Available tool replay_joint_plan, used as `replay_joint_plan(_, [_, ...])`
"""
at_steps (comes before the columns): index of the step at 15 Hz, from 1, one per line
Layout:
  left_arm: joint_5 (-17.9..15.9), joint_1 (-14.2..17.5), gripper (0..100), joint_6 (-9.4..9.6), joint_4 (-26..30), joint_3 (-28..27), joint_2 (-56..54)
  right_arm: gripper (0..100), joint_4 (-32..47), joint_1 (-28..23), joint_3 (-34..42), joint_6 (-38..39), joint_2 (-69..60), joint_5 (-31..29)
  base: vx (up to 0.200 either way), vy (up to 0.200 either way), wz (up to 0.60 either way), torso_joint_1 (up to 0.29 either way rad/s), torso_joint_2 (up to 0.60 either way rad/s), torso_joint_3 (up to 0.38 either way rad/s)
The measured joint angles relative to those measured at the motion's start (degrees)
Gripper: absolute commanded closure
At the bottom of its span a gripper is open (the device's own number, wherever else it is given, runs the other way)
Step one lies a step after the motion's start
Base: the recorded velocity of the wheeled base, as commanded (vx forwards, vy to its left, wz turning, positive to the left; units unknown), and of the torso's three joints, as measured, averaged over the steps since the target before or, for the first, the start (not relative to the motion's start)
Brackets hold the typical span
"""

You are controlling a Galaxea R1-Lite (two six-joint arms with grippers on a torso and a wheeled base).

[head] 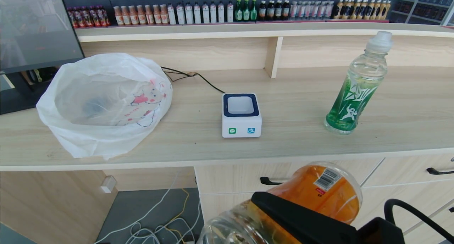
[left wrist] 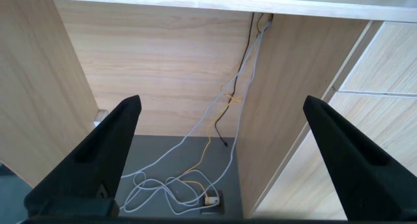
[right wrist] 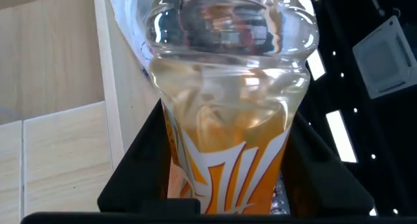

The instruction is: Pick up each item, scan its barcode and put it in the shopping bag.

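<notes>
My right gripper (head: 283, 210) is shut on an orange drink bottle (head: 312, 192), held tilted below the counter's front edge with its barcode facing up. In the right wrist view the orange bottle (right wrist: 228, 120) fills the space between the black fingers (right wrist: 140, 165). A green drink bottle (head: 358, 88) stands upright on the counter at the right. The white barcode scanner (head: 241, 114) sits mid-counter. A white shopping bag (head: 103, 102) lies open at the left. My left gripper (left wrist: 218, 159) hangs open under the counter, nothing between its fingers.
The wooden counter (head: 301, 137) has a raised back shelf with a divider (head: 273, 56). A dark monitor (head: 35, 27) stands at far left. Drawers with black handles (head: 269, 181) sit below the counter. Cables (left wrist: 195, 178) lie on the floor in the open bay.
</notes>
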Motion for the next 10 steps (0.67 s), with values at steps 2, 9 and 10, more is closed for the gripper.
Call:
replay_joint_plan(2, [0.0,0.0,0,0.0,0.0,0.0,0.0,100,0.0,0.0,0.5,-2.5,-0.1,1.0,0.0,0.0,0.0,0.0,0.0,0.0])
replay_joint_plan(9, [0.0,0.0,0,0.0,0.0,0.0,0.0,100,-0.2,-0.1,0.2,-7.3,-0.5,3.1,0.0,0.0,0.0,0.0,0.0,0.0])
replay_joint_plan(10, [0.0,0.0,0,0.0,0.0,0.0,0.0,100,-0.2,-0.1,0.1,-7.6,-0.5,3.1,0.0,0.0,0.0,0.0,0.0,0.0])
